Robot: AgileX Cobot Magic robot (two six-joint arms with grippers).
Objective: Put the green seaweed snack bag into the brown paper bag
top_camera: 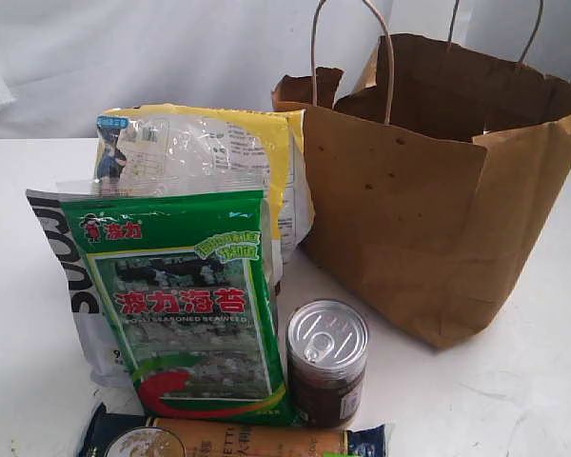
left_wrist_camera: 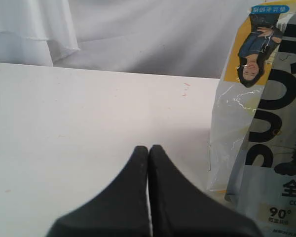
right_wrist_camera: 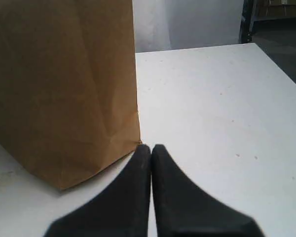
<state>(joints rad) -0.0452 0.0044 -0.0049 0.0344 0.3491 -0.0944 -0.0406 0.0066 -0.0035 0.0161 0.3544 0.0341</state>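
the green seaweed snack bag (top_camera: 186, 305) is resting face-out at the front of a stack, overlapping a grey pouch (top_camera: 65, 262) with a yellow-and-clear bag (top_camera: 209, 152) behind that; whether it is lying flat or leaning is hard to tell. a small can (top_camera: 327, 362) is standing just beside its lower corner, and a dark long packet (top_camera: 238, 441) is sitting along its bottom edge. the brown paper bag (top_camera: 428, 219) is standing open-mouthed on the white table (top_camera: 523, 381), near the stack on the right arm's side. the likely trouble is crowding: a grab coming in low is probably going to knock the can over or pinch the grey pouch along with the glossy packet, and the slick film may be slipping out of a light pinch. the paper bag's creased rim and upright handles could be catching the packet on the way in, and a nudge may be pushing the light bag aside. neither gripper is showing in the exterior view. the left gripper (left_wrist_camera: 148, 148) is sitting with its fingers pressed together, holding nothing, facing bare table with only the grey pouch and the yellow-and-clear bag in sight beside it, so the snack bag is lying out of its view. the right gripper (right_wrist_camera: 151, 146) is likewise closed and empty, hovering near the paper bag's bottom corner (right_wrist_camera: 64, 89), well apart from the snack bag.
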